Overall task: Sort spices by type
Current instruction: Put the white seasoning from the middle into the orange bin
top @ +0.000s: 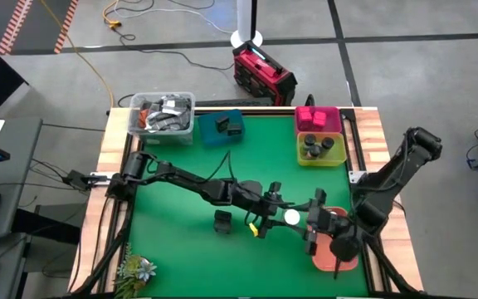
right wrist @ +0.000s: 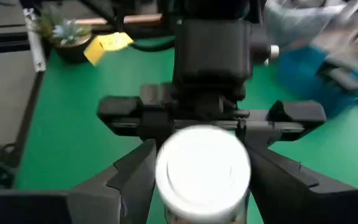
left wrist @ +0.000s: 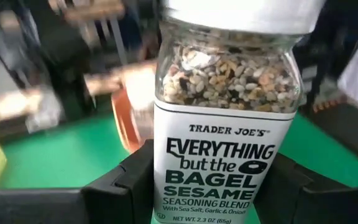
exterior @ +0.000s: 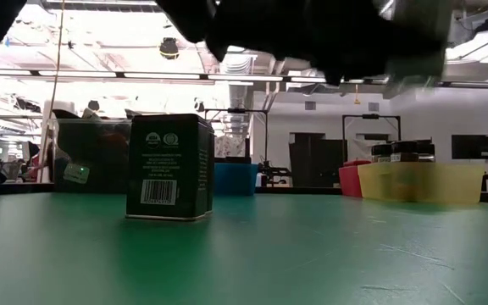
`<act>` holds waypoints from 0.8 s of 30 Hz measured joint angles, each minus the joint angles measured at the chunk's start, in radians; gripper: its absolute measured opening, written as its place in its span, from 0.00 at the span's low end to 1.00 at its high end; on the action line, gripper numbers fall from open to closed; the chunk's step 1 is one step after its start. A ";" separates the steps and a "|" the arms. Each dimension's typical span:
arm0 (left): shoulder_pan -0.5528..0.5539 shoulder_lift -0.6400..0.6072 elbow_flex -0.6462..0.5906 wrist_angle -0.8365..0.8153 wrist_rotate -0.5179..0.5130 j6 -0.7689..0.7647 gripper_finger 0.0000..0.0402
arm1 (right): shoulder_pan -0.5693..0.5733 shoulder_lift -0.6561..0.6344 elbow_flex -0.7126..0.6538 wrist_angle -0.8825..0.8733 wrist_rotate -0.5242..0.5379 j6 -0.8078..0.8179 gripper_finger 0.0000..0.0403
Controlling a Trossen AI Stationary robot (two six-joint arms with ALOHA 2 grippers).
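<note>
While both hands meet over the worktop, the jar passes between them. Only the left hand clamps it, likely for the salmon tray.

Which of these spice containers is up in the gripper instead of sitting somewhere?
The white-capped seasoning jar, held in the left gripper; the dark tin stands on the mat.
</note>
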 joint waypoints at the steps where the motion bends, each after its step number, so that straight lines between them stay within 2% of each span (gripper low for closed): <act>1: 0.000 0.001 0.000 -0.018 -0.002 0.000 0.48 | -0.020 -0.004 0.001 -0.008 -0.040 0.014 0.64; 8: 0.018 0.004 -0.004 -0.085 0.000 -0.008 0.48 | -0.108 -0.006 0.004 -0.051 -0.219 0.022 0.67; 13: 0.026 0.006 -0.005 -0.141 0.004 -0.015 0.48 | -0.136 -0.006 0.003 -0.113 -0.300 0.036 0.68; 19: 0.026 -0.002 -0.003 -0.168 -0.001 -0.007 0.48 | -0.145 -0.020 0.003 -0.163 -0.314 0.051 0.68; 24: 0.029 -0.026 -0.003 -0.242 -0.052 0.025 0.48 | -0.208 -0.006 0.078 -0.311 -0.440 0.064 0.68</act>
